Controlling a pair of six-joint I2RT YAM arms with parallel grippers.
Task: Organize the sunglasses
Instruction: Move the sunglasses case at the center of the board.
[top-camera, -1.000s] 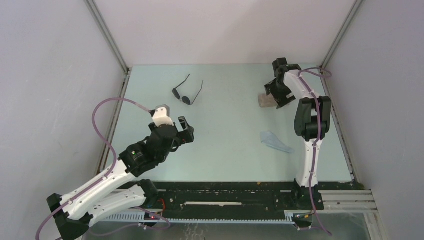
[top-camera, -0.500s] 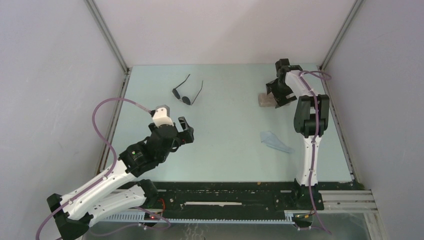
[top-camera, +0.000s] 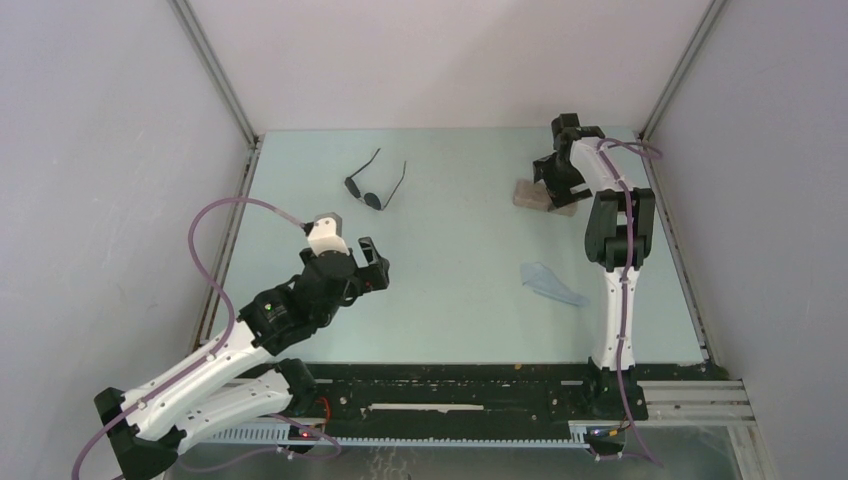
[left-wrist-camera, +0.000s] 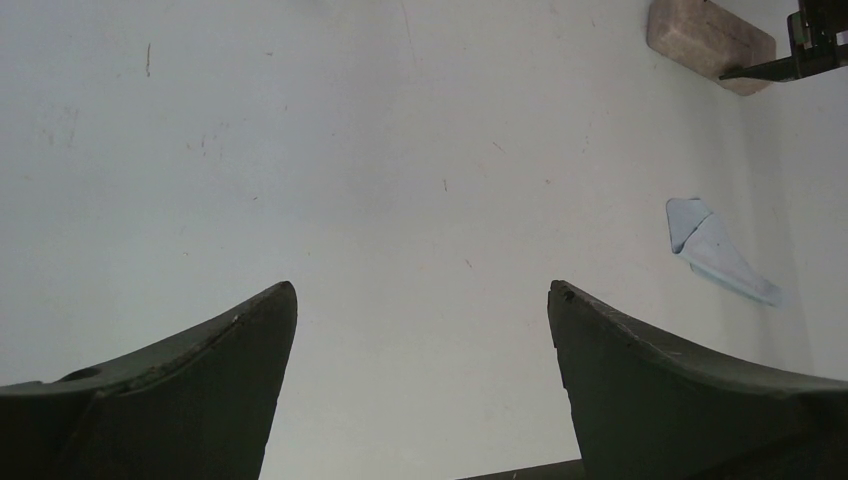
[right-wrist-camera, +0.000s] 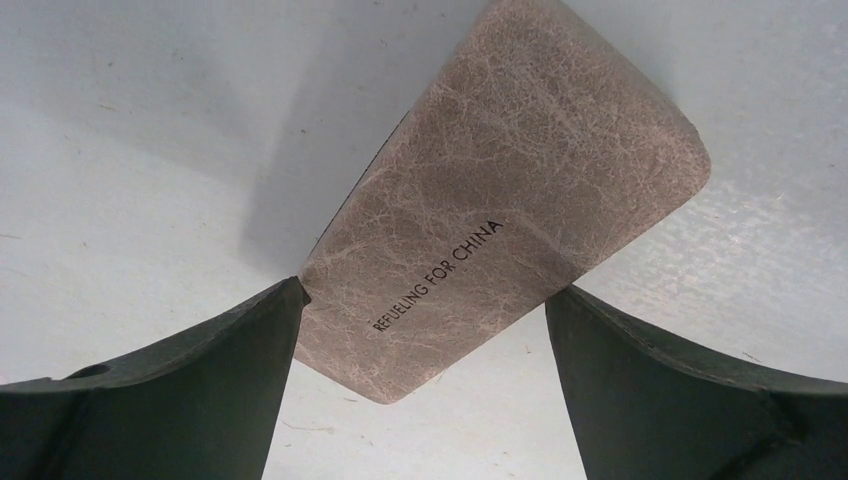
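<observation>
- The right gripper (right-wrist-camera: 422, 288) has its jaws spread wide, one dark finger on each side of the closed case (right-wrist-camera: 505, 190).
- In the right wrist view the case runs slantwise between the two fingers, and the left fingertip meets one of its corners. I cannot tell whether either tip truly touches it.
- The case is grey-brown with a cracked leather look and bears the print "REFUELING FOR CHINA". It lies flat on the pale table (top-camera: 460, 250).
- The left gripper (top-camera: 368, 262) also has its jaws wide apart, with only bare table between them. It hangs well to the left of the case (top-camera: 528, 194) and nearer the arm bases.
- The sunglasses (top-camera: 374, 188) lie on the table well left of the case, at about the same depth. Their thin black frame is open and both temple arms point toward the far wall.
- The sunglasses are in neither pair of jaws. They lie beyond the left gripper's tips, apart from them, and far from the right gripper (top-camera: 553, 188).
- A light blue cloth (top-camera: 551, 283), folded to a point, lies nearer the bases than the case and apart from it.
</observation>
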